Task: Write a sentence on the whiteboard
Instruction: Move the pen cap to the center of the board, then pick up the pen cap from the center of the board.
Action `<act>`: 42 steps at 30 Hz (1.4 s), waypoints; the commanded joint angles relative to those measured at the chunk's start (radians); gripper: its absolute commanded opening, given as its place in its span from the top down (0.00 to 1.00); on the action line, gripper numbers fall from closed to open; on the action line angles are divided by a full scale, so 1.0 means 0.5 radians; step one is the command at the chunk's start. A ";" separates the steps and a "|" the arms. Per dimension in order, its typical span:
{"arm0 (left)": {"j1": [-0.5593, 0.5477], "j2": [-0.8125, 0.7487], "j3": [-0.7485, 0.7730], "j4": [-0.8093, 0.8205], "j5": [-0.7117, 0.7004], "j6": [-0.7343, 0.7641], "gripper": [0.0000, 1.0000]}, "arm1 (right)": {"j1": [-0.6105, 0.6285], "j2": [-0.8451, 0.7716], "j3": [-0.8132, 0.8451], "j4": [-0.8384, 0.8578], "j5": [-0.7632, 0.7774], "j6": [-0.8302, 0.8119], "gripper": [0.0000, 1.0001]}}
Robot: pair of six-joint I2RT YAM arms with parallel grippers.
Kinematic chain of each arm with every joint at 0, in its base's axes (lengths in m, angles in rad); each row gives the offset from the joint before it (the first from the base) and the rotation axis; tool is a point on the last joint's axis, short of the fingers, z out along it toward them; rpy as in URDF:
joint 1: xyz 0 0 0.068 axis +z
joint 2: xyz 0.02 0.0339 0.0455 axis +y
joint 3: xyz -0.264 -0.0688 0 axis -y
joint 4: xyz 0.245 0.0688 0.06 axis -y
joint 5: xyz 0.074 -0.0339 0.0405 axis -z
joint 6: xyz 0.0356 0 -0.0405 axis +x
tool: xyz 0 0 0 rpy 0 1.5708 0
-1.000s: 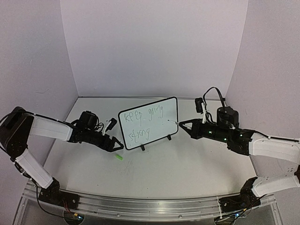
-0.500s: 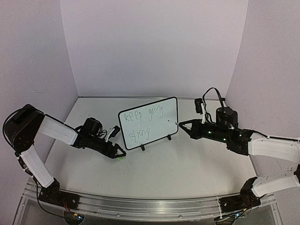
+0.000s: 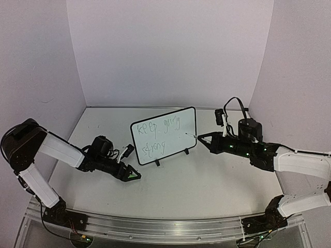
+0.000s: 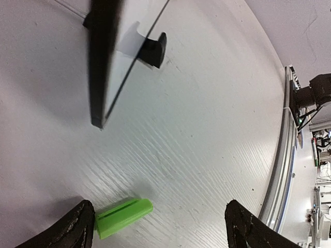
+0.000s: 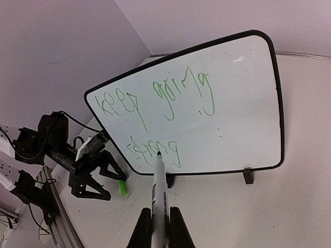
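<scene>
The left pincer (image 4: 155, 225) is held wide open around a green cap (image 4: 123, 217). A marker (image 5: 156, 191) is gripped tightly in the right pincer (image 5: 157, 227).

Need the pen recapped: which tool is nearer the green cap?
Left. The left tool is open over the green cap; the right tool holds the marker in front of the whiteboard.
</scene>
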 commanded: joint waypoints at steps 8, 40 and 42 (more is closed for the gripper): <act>-0.173 -0.382 -0.285 0.017 -0.066 -0.310 0.17 | 0.017 -0.007 -0.009 0.034 0.027 0.013 1.00; -0.254 -0.120 0.065 -0.258 -0.400 -0.044 0.47 | 0.026 -0.057 -0.021 0.008 0.052 0.005 1.00; -0.283 -0.105 0.058 -0.280 -0.411 -0.039 0.48 | 0.025 -0.066 -0.023 0.003 0.054 0.003 1.00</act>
